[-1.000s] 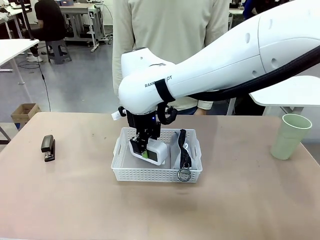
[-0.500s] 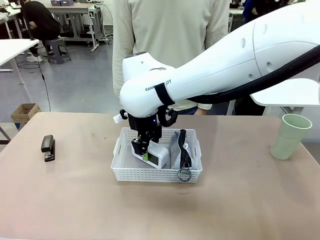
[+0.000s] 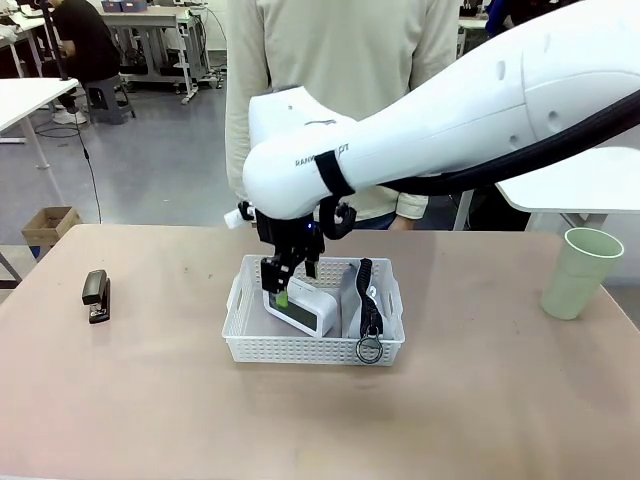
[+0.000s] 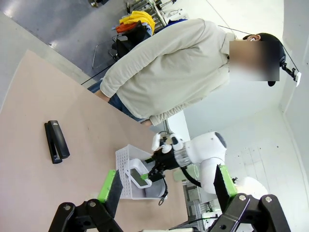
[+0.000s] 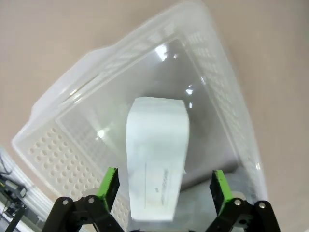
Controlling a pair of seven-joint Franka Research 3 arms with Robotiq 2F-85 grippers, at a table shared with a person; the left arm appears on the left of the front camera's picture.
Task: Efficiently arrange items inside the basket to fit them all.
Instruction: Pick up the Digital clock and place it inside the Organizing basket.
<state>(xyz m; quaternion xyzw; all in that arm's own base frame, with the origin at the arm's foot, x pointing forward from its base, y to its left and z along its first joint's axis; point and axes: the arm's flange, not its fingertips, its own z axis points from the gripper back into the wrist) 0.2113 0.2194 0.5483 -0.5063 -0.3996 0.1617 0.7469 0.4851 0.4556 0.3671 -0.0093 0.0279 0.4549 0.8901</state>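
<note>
The white box (image 5: 157, 145) sits in the left part of the basket (image 3: 315, 352), and it looks tipped, not flat. Next to it, on the right side, stands the grey pouch (image 3: 350, 310). Its black strap hangs over the front wall.

My right pincer (image 5: 163, 180) is just above the box, with its fingers apart and nothing in them. My left pincer (image 4: 165, 186) is wide apart too, up high and far from the basket.

I think the tipped box could be trouble. It may take up too much room, and then the cup (image 3: 580, 272) and the stapler (image 3: 96, 296) might not fit. Both are out on the surface (image 3: 150, 400), far from the basket.

If I go down again, a finger could bump the box or a wall. The basket looks light, so it could slide. The strap could catch on me and pull the pouch out.
</note>
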